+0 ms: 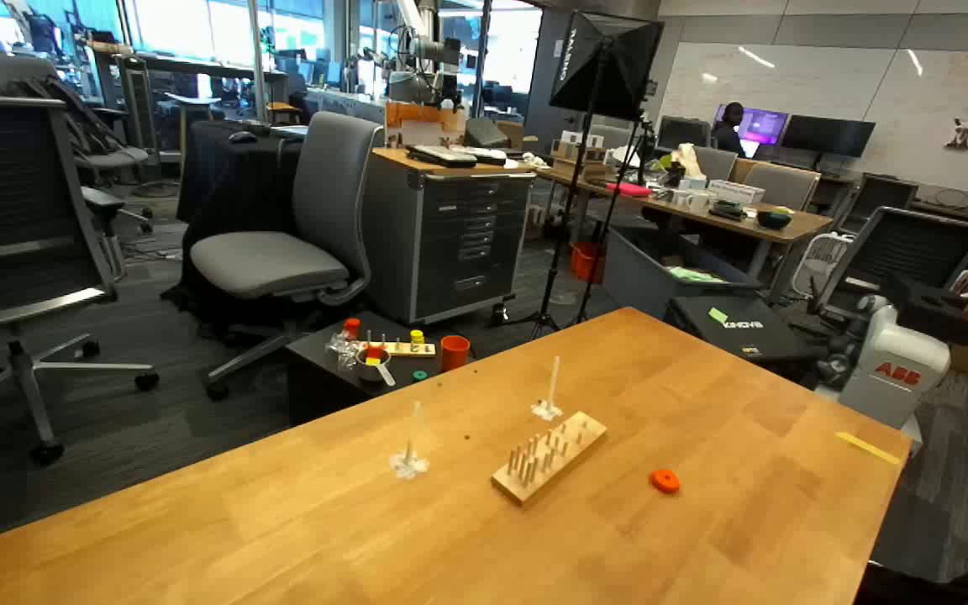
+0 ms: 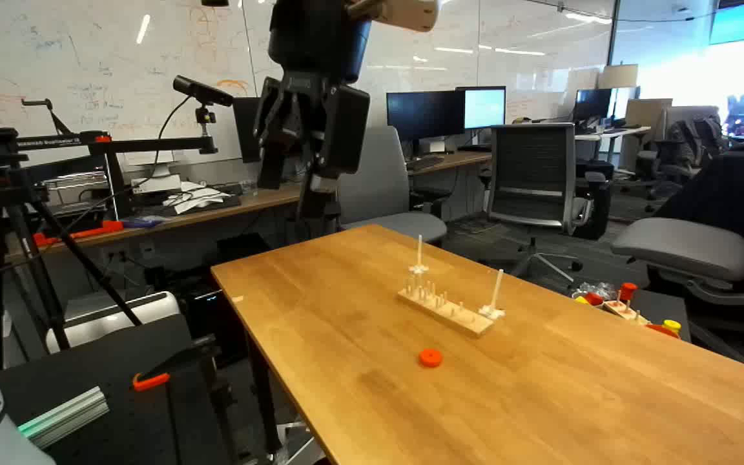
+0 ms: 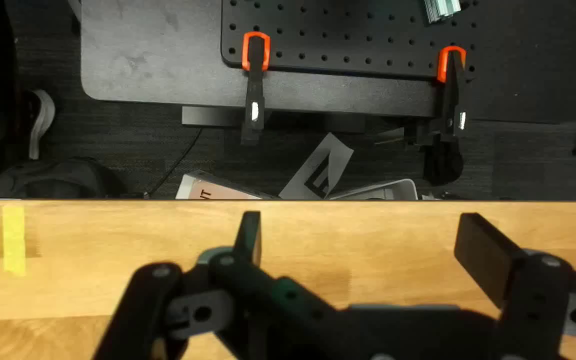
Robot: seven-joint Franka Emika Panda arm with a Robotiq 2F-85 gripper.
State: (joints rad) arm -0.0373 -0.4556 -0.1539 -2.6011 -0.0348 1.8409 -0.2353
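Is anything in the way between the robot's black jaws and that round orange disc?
Nothing visible stands between them. The open black jaws hang above the brown wooden table; the round orange plastic-looking disc lies uncovered on it. The pale rectangular wooden board with upright pegs is beyond the disc.

We see smooth, honey-toned wood in the table (image 1: 282, 512), with a soft sheen, and paler, matt wood in the peg block (image 1: 555, 464). The orange disc (image 2: 432, 361) looks to us like smooth plastic. We find the gripper (image 3: 363, 247) matt black, plastic or coated metal, we cannot tell which. The perforated plate (image 3: 335, 22) also looks matt. Grey cloth covers the chair seat (image 1: 270, 263), the carpet (image 1: 954, 504) looks rough, and the whiteboard (image 2: 133, 97) is glossy, with bright reflections.
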